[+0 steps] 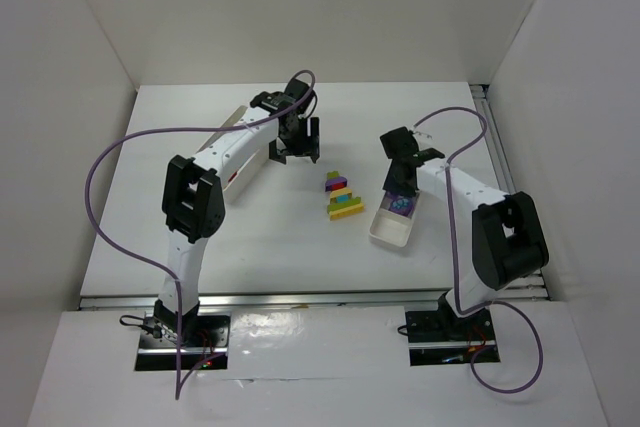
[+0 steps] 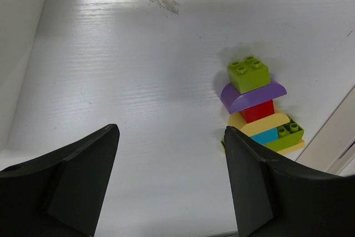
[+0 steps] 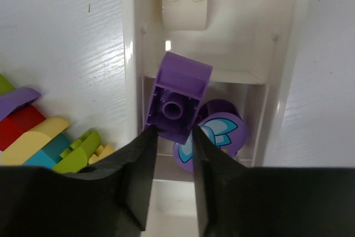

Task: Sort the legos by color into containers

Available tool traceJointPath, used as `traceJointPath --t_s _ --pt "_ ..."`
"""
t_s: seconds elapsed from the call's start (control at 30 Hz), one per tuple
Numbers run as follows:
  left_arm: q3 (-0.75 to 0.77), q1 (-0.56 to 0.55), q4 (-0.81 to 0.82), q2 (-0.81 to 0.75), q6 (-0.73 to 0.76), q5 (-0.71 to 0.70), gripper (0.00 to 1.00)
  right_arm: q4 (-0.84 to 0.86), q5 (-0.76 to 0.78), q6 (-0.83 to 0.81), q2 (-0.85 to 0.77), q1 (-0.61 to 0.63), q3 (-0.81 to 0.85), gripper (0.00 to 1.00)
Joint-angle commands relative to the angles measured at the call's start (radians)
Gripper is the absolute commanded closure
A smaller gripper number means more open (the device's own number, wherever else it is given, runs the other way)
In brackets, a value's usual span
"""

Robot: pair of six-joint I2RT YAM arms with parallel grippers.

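Two arms: left fingers (image 2: 83,176) wide over open table (image 2: 138,54) beside lego stack (image 2: 258,109); right fingers (image 3: 138,170) closing on purple brick (image 3: 180,95) in tray (image 3: 129,54).

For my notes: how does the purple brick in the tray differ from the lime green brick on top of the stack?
Pose: the purple brick is tilted, underside showing; the green brick stands upright, studs up. Place: purple is in the tray, green tops the stack. Both are small.

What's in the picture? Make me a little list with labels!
left pincer: open, empty, near the lego stack
right pincer: over the small tray, a tilted purple brick right at its tip; grip unclear
lego stack: green, purple, red, yellow, blue pieces, on the table
small tray: holds a round purple piece
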Motion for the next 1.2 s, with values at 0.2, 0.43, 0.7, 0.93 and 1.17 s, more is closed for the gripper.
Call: traceJointPath --t_s 0.2,0.43,0.7,0.93,1.17 --pt "0.027 -0.013 -0.003 0.007 0.024 0.009 0.14 0.053 -0.005 -0.019 -0.059 -0.006 -0.024 0.84" --pt "0.036 -0.013 -0.003 0.007 0.024 0.009 0.14 0.034 -0.073 -0.048 -0.069 -0.006 -0.042 0.91" --pt "0.045 -0.013 -0.003 0.007 0.024 0.009 0.14 -0.036 -0.062 -0.057 -0.147 -0.006 -0.010 0.92" --pt "0.105 -0.059 -0.003 0.053 0.033 0.052 0.14 -0.064 0.067 -0.057 -0.207 -0.006 0.091 0.87" --pt "0.204 -0.106 -0.012 0.173 -0.017 0.052 0.09 -0.043 0.070 -0.067 -0.128 -0.016 0.177 0.49"
